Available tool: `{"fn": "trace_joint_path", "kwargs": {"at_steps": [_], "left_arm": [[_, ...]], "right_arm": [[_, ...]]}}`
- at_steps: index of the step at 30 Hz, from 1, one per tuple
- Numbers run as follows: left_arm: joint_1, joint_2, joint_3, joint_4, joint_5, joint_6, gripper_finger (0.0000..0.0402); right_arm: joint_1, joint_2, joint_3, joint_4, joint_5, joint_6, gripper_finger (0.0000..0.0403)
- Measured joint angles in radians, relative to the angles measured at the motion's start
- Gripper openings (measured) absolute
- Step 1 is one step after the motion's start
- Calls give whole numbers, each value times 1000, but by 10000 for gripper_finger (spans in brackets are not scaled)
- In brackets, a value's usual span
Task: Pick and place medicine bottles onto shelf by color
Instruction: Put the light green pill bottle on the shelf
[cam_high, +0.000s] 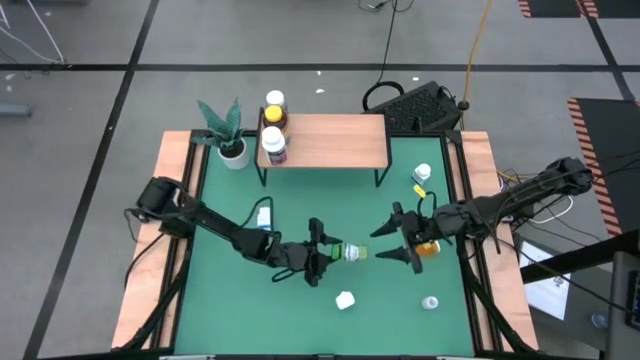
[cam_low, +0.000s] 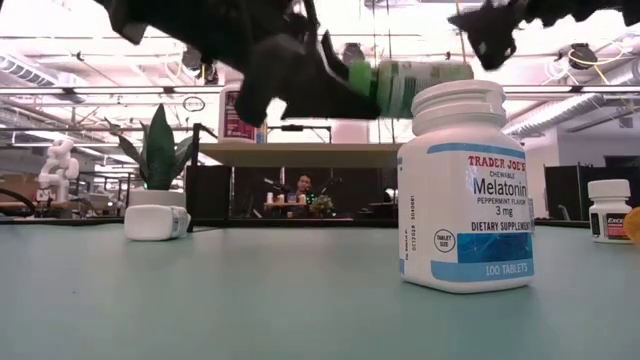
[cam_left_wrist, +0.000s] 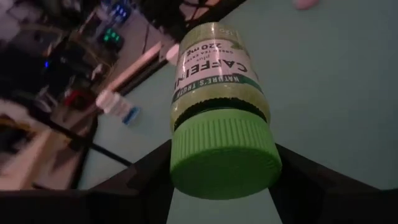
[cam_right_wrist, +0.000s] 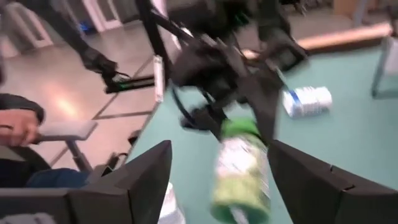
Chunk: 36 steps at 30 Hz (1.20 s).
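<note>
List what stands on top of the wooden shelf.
On the shelf, two bottles stand at its left end: an amber one with yellow cap and a white-capped one. The rest is bare; nothing there is covered.

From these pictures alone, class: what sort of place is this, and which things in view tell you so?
Probably a robotics lab or workshop: a green-topped table on a bare taped floor, loose cables behind it, and benches with a seated person beyond.

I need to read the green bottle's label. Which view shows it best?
The left wrist view: the green bottle fills it, label readable, cap clamped by the left gripper. High view shows it tiny; low view, partly hidden; right wrist, blurred.
</note>
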Motion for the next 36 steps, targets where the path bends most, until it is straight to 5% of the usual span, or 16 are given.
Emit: {"fn": "trace_joint_path", "kwargs": {"at_steps": [9,16,36], "left_arm": [[9,-96,0,-127,44,137,227],[31,-106,0,-185,45,167,214],[50,-106,0,-175,70,230,198]], "right_arm": [[-179,113,0,-19,-231,174,305],[-295,220,0,193,-492,254,320],[-309,464,0,392,-599,232,298]]}}
